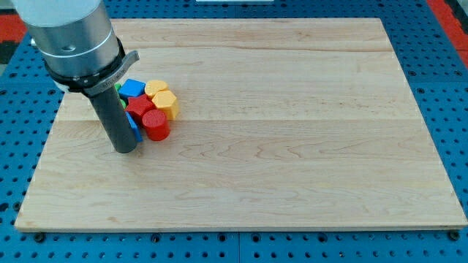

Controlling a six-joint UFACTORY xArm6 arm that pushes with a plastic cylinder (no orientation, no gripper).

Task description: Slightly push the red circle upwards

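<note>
The red circle (pixel 156 125) is a short red cylinder at the lower right of a tight cluster of blocks on the left part of the wooden board (pixel 292 131). A second red block (pixel 139 107) touches it at its upper left. My tip (pixel 125 148) rests on the board just left of and below the red circle, about a block's width from it. The dark rod hides part of the cluster's left side.
The cluster also holds a blue block (pixel 131 88) at its top, two yellow blocks (pixel 156 88) (pixel 166 104) on its right, a blue piece (pixel 135 129) beside the rod, and a sliver of green (pixel 118 87). Blue pegboard surrounds the board.
</note>
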